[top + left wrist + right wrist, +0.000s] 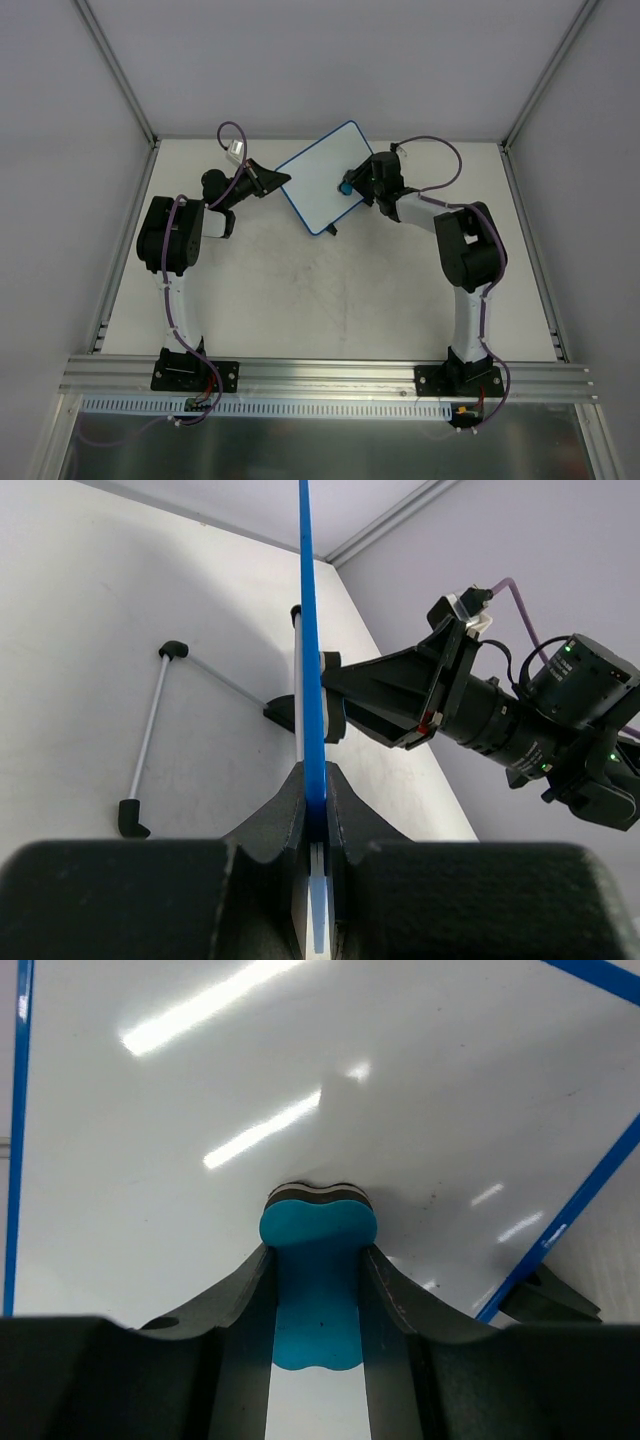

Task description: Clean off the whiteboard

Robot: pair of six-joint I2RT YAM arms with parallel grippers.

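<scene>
The whiteboard (318, 180), white with a thin blue frame, is held up tilted at the back middle of the table. Its face shows a few small dark specks in the right wrist view (200, 1080). My left gripper (268, 180) is shut on the board's left edge; in the left wrist view the blue frame (311, 680) runs edge-on between my fingers. My right gripper (352, 184) is shut on a small blue eraser (317, 1260) and presses its felt pad against the board's face. The eraser shows as a blue spot in the top view (345, 186).
The board's wire stand with black feet (150, 735) hangs below the board. Aluminium frame posts stand at the back corners (120, 70). The table (330, 300) is white with faint scuffs.
</scene>
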